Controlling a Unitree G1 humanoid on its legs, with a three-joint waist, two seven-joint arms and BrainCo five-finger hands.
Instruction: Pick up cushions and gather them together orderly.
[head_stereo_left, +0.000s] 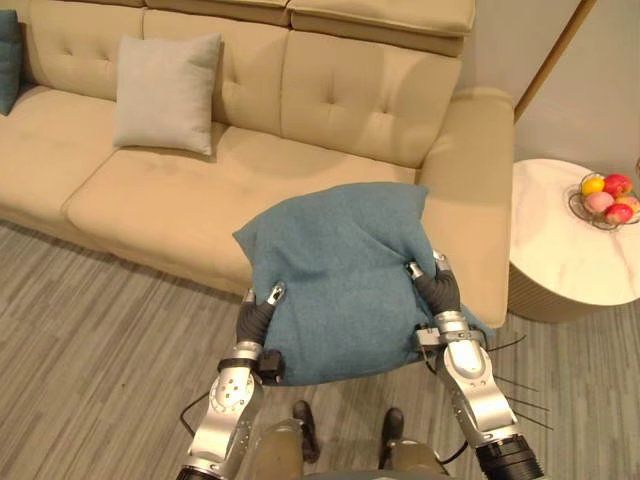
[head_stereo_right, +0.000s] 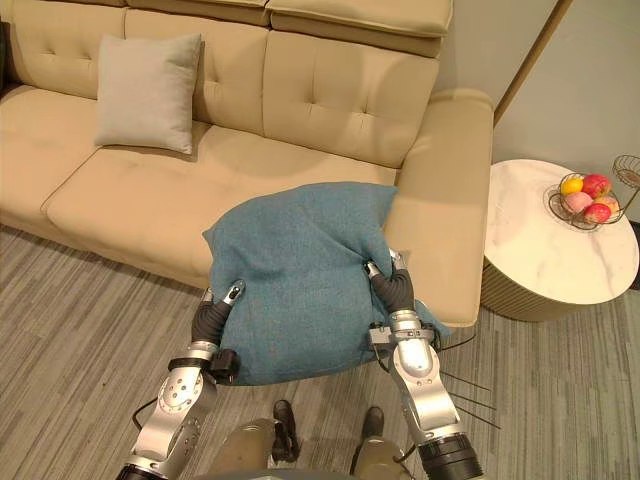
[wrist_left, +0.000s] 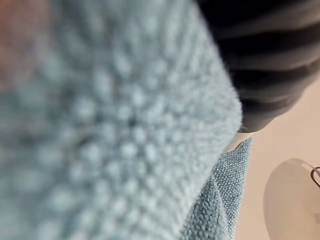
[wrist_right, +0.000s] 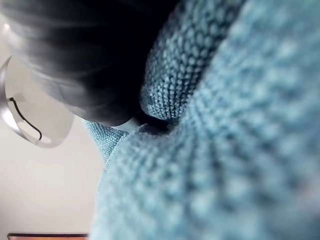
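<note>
I hold a teal-blue cushion (head_stereo_left: 340, 280) in the air in front of the beige sofa (head_stereo_left: 160, 190), over its front edge near the right armrest. My left hand (head_stereo_left: 258, 318) grips the cushion's lower left side with the thumb on top. At the right side my right hand (head_stereo_left: 435, 290) pinches the cloth, which puckers around its thumb. The fingers of both hands lie hidden under the cushion. Its knitted cloth (wrist_left: 100, 125) shows very close in both wrist views. A light beige cushion (head_stereo_left: 165, 92) leans upright against the sofa back at the left. A dark teal cushion (head_stereo_left: 8, 55) shows at the far left edge.
The sofa's right armrest (head_stereo_left: 470, 190) stands just past my right hand. A round white side table (head_stereo_left: 560, 240) at the right carries a wire basket of fruit (head_stereo_left: 605, 198). Grey striped floor runs along the sofa's front.
</note>
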